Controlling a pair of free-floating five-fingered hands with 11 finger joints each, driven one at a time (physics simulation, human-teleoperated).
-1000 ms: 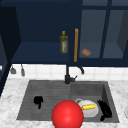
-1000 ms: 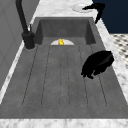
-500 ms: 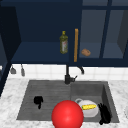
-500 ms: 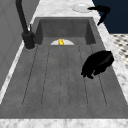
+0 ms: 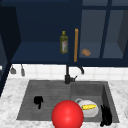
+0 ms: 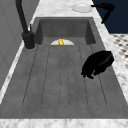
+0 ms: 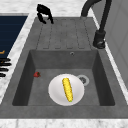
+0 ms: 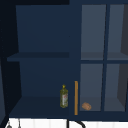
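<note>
Our left hand (image 5: 38,100) hangs curled and empty over the grey ribbed draining board (image 5: 50,91). Our right hand (image 5: 106,115) hangs with straight fingers by the white plate (image 5: 87,114) with yellow corn (image 5: 89,107).

No readable text, numbers or signs anywhere. The bottle (image 5: 63,42) on the cabinet shelf carries a pale label, but its printing is too blurred to make out any words.

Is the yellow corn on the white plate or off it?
On it. The yellow corn cob lies across the round white plate in the sink basin.
</note>
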